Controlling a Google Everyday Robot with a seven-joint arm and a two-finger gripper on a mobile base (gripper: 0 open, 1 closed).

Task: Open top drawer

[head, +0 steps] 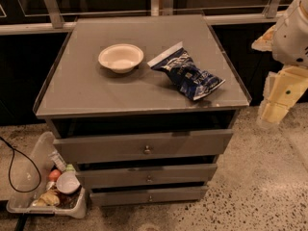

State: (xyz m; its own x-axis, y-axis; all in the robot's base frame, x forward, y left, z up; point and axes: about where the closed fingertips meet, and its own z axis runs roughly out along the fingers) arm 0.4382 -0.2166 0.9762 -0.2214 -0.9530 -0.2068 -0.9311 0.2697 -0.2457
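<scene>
The top drawer (144, 147) is the widest grey front under the cabinet top, with a small round metal knob (147, 149) at its centre. Its front stands a little forward of the cabinet frame, with a dark gap above it. My gripper (275, 110) hangs at the right edge of the view, to the right of the cabinet and level with the cabinet top's front edge. It is well apart from the drawer and its knob.
A white bowl (121, 57) and a blue snack bag (186, 73) lie on the cabinet top (77, 85). Two narrower drawers (148, 177) sit below. A clear bin (29, 172) of small items stands on the floor at lower left, beside a black cable (10, 165).
</scene>
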